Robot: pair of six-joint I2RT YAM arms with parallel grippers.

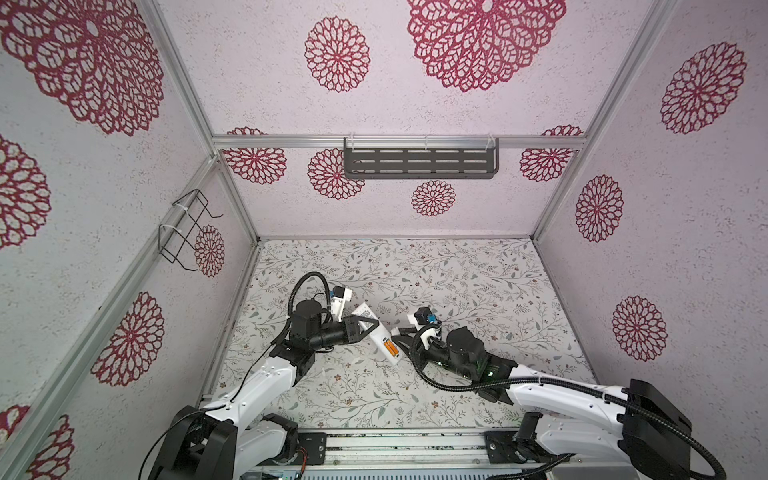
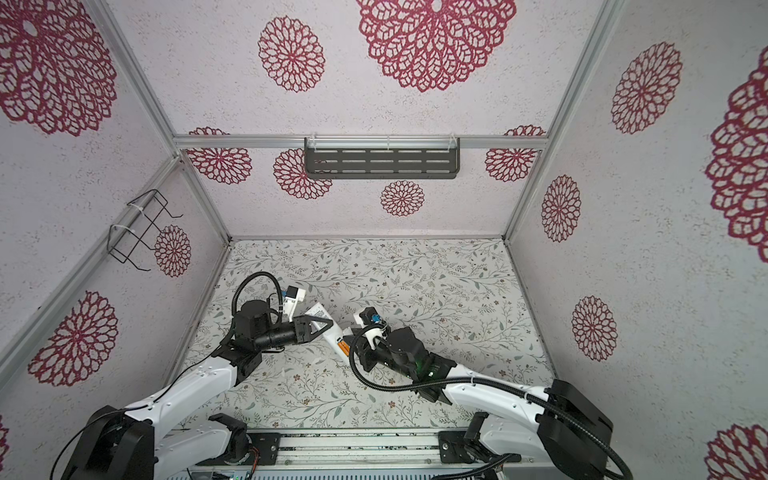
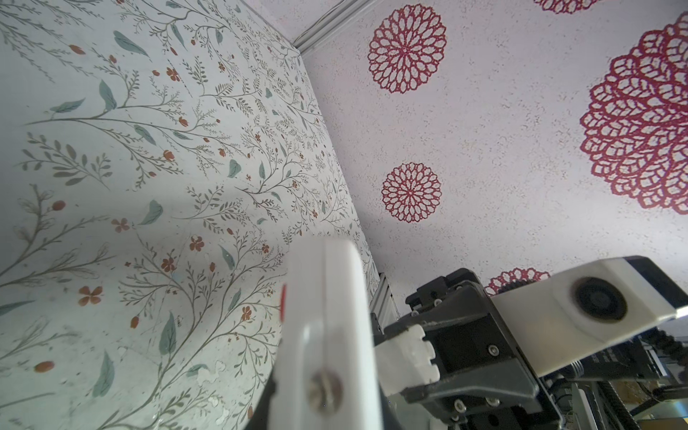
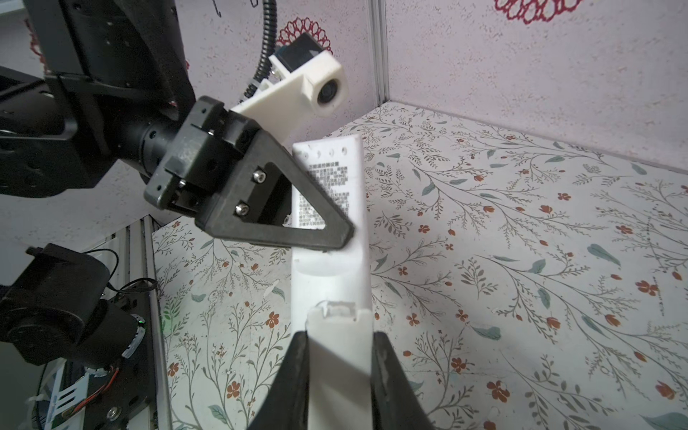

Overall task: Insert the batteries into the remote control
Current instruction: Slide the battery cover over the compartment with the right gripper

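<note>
White plastic remote (image 4: 331,268) is hanging tilted, seemingly clear of the floral table (image 4: 521,260), around mid-table in both top views, its back facing up w/ printed text showing in the right wrist view. Two orange batteries (image 1: 389,347) are sitting side by side in the open bay at its near end, as a top view is showing. The right wrist view isn't showing them, since a white piece, prob. the cover (image 4: 337,324), is lying over that end. Left gripper (image 1: 372,326) is clamping the remote toward its far end, jaws clenched tight, one black triangular finger crossing the text panel. Right gripper (image 4: 339,346) is pinching the cover by its long edges, jaws narrowly apart w/ the piece filling the gap. The cover's notched front edge is pointing along the remote toward the left gripper. Whether the cover is touching the remote, I cannot tell. Handling, as I'm judging it: the remote is looking light and stiff, w/ a smooth shell that's prob. slippery. Gripping it toward the far end is keeping the bay unblocked. The cover is looking thin and its small clips fragile, so an edge grip w/ a light squeeze is suiting it. The batteries are prob. sitting loose until it's on, so tilting further is risking one slipping out.
</note>
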